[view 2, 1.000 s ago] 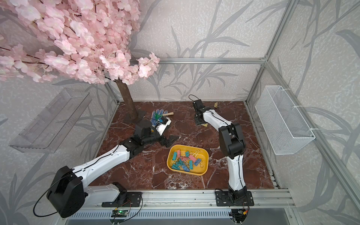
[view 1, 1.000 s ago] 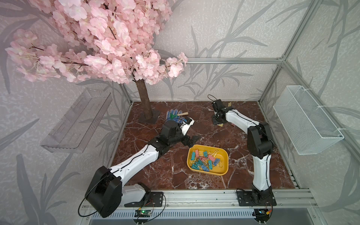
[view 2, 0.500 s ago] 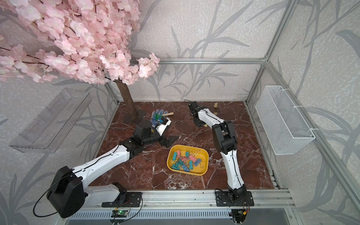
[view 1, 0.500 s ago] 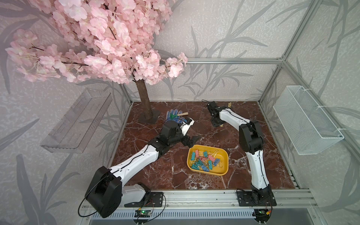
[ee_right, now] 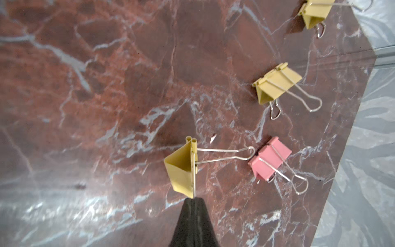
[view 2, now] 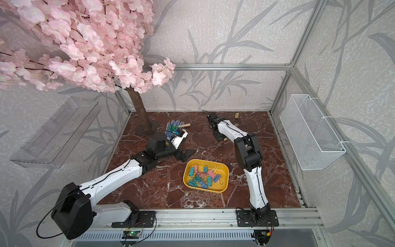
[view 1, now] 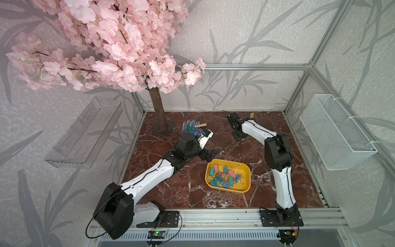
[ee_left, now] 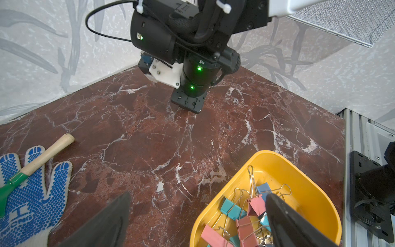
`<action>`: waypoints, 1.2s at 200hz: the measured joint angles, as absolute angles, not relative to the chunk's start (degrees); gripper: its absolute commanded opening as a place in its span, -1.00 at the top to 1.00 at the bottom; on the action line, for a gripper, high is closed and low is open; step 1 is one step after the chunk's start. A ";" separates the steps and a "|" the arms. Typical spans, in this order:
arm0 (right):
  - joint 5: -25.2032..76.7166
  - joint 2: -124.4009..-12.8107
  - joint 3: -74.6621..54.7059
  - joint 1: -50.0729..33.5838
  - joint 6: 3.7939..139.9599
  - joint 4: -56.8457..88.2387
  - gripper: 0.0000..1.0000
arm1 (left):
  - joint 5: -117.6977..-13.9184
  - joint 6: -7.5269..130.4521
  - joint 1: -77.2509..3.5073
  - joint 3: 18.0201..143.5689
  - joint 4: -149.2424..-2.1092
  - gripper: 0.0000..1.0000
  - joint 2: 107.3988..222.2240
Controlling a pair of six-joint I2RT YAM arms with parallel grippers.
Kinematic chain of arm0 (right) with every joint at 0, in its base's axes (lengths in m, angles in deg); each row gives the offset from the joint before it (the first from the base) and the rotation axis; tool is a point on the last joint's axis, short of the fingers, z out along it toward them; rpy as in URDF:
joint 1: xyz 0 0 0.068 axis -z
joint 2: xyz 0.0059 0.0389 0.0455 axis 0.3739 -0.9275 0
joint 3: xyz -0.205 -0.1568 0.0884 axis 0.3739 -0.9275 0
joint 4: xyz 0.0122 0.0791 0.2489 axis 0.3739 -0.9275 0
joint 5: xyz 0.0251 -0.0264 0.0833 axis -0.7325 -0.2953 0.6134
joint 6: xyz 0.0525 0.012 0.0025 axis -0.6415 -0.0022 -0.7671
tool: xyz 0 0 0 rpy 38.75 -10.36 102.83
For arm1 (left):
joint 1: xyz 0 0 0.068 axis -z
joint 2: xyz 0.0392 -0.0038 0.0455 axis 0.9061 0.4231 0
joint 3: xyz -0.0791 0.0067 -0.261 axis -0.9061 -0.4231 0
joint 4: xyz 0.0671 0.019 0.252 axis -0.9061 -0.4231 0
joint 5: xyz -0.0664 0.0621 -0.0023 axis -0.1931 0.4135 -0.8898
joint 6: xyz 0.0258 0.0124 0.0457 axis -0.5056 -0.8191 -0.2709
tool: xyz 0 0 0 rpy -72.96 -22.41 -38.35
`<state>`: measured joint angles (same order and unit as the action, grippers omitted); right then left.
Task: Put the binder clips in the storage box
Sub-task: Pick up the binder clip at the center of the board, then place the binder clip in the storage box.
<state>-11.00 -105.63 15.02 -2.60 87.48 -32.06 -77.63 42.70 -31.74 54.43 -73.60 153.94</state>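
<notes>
A red-brown marble table [view 1: 188, 192] fills the floor of the cell, with a pink blossom tree [view 1: 157, 107] standing at its far left corner. The left arm is held well above the marble. The left gripper [view 1: 210, 154] hovers just beside the far left corner of the storage box [view 1: 243, 171], and its jaws are spread wide and hold nothing. In the left wrist view one finger [ee_left: 284, 218] reaches over the box rim.

The yellow box sits near the front middle, between the two arms. In both top views its long axis runs roughly left to right, slightly slanted. A tangled heap of teal, pink and blue binder clips [view 1: 224, 176] lies inside, pointing every way.

A blue-dotted glove [view 1: 190, 127] lies near the tree base, with a trowel [view 1: 201, 125] across it.

The right gripper [ee_right: 193, 200] reaches down toward the far edge of the table. Its jaws are pressed together, pinching a yellow clip [ee_right: 181, 169] by one wire handle. The clip's other handle stretches sideways, and its loop nearly touches a pink clip [ee_right: 270, 158]. Whether the held clip is clear of the marble cannot be told.

Two more yellow clips [ee_right: 277, 83] lie loose beyond the pink one, handles splayed.
</notes>
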 measured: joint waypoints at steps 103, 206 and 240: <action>11.95 -41.96 -22.94 -10.58 63.77 -27.49 1.00 | -77.70 42.70 -31.65 54.43 -73.05 -1.00 153.39; 9.68 -50.85 -28.56 -25.77 48.95 -38.64 1.00 | -77.57 42.66 -31.63 54.41 -72.72 -1.00 153.15; 7.47 -58.04 -28.69 -25.79 49.47 -35.25 1.00 | -77.52 42.64 -31.63 54.41 -72.72 -1.00 153.17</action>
<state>7.47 -58.04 -28.69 -25.79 49.47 -35.25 -77.52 42.64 -31.63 54.41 -72.72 153.17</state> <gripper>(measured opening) 0.041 0.999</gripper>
